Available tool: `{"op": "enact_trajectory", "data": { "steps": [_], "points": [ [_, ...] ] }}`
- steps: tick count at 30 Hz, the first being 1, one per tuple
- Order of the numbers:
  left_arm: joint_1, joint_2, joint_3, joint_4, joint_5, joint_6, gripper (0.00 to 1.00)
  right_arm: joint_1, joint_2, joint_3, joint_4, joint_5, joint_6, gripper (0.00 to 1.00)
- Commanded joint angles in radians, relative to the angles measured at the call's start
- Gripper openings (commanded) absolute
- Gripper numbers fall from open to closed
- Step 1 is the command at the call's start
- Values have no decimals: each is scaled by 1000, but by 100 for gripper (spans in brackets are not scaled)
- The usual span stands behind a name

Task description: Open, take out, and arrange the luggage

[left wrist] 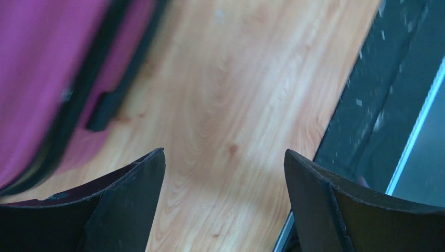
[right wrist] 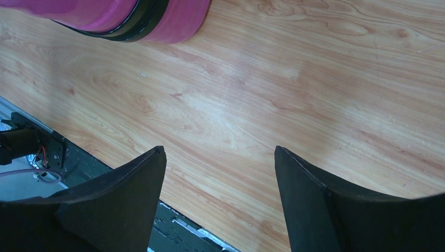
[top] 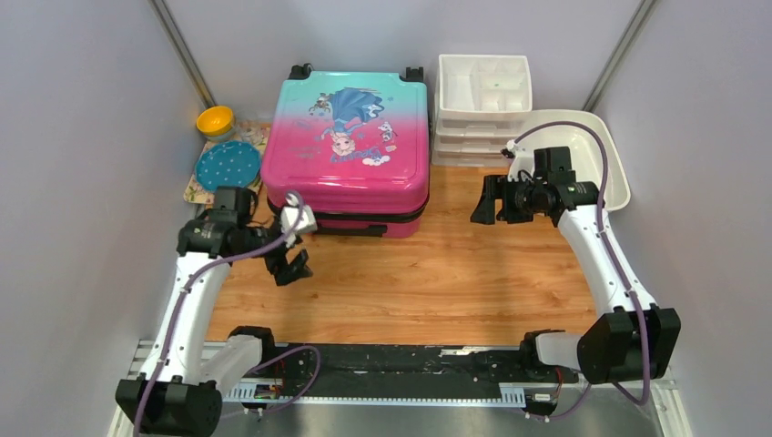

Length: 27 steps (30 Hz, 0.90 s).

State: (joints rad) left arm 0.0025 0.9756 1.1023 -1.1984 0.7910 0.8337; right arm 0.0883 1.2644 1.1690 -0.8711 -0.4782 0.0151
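Item: luggage (top: pixel 346 150). Hard shell, teal fading to pink, cartoon princess print on the top face. Lying flat and zipped shut on the wooden table (top: pixel 410 282), at rear centre-left. Black wheels (top: pixel 300 71) toward the back wall, black handle (top: pixel 350 228) on the near side.

Seen from the left wrist as a blurred pink side wall (left wrist: pixel 36 68) with dark zip band, upper left. Seen from the right wrist as a pink corner (right wrist: pixel 173 21) at the top edge, resting on the wood.

Left gripper (top: pixel 291 266): well above the table, just in front of the luggage's near-left corner, apart from it. Released, fingers (left wrist: pixel 131 199) spread wide, wood grain showing in the gap.

Right gripper (top: pixel 484 200): over the table to the right of the luggage, apart from it, fingertips turned toward it. Released, fingers (right wrist: pixel 120 194) spread wide over bare wood.

Surroundings:
- To the right of the luggage at rear, white drawer organiser (top: pixel 482 109), stacked trays with compartments on top.
- Beside it on the right, white basin (top: pixel 619 173), partly behind the right arm.
- At rear left, yellow bowl (top: pixel 216 119) and teal dotted plate (top: pixel 227 165) on a patterned mat (top: pixel 193 193), close beside the luggage.
- Along the near edge, black rail (top: pixel 391 364) with both arm bases.
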Motion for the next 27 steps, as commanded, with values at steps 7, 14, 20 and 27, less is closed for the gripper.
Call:
{"op": "enact_trajectory", "data": {
  "steps": [7, 14, 20, 27],
  "points": [
    [-280, 40, -277, 351, -101, 328, 87, 1, 38, 69, 3, -26, 13, 79],
    [-338, 159, -338, 673, -183, 292, 86, -1, 36, 60, 1, -22, 6, 79],
    [-366, 225, -364, 803, -245, 298, 84, 1, 39, 57, -3, -22, 3, 79],
    [-392, 284, -377, 902, -291, 278, 83, -1, 35, 43, 1, -22, 3, 80]
  ]
}}
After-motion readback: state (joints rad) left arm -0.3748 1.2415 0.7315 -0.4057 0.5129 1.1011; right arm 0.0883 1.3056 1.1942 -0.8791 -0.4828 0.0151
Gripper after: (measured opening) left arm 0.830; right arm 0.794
